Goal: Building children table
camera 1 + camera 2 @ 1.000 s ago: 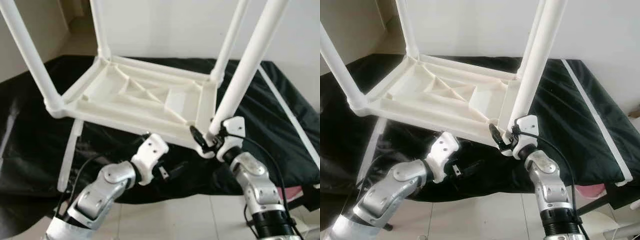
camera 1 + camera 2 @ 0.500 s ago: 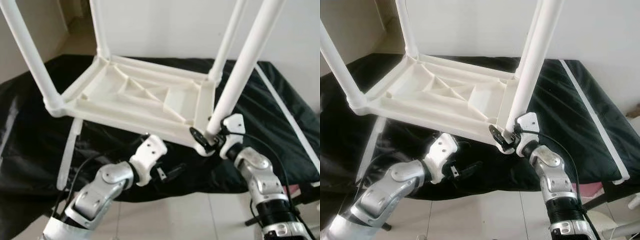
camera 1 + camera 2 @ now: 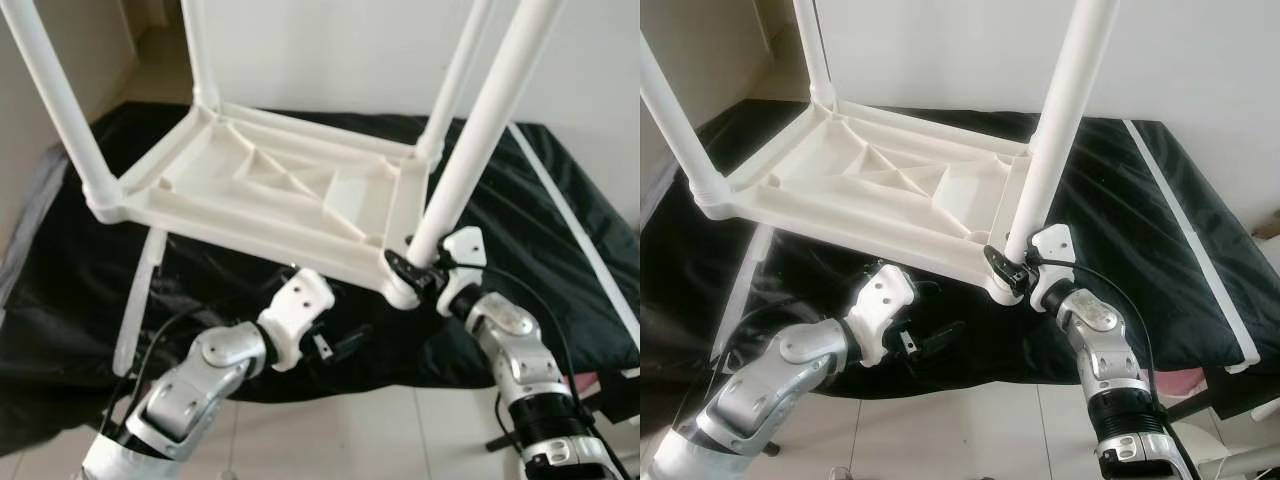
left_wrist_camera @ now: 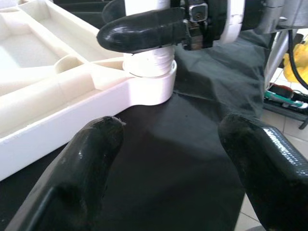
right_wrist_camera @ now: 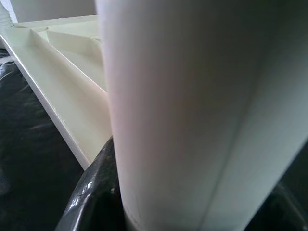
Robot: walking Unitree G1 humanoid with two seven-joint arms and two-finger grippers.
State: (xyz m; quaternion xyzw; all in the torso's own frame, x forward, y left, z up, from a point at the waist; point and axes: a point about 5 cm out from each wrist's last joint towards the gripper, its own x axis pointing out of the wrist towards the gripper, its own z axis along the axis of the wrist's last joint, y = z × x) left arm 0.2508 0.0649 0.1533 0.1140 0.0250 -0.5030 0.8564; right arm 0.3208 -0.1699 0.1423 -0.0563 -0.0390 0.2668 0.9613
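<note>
**Fourth leg going in at the near corner**

Nearest: left gripper [image 3: 340, 345] hovering below the tabletop edge, fingers [image 4: 91, 144] spread wide, holding nothing. Just beyond: right gripper [image 3: 1007, 268] pinching the base of the near leg [image 3: 470, 140] where it meets the corner socket [image 4: 149, 84]. Further back: upturned white tabletop [image 3: 270, 190] lying on black cloth [image 3: 60, 300], ribbed underside up, compartments empty. Three other legs upright in their corners. Judged nearly done: seating this leg and flipping the table remain. White strip of tape along the cloth, right side.
</note>
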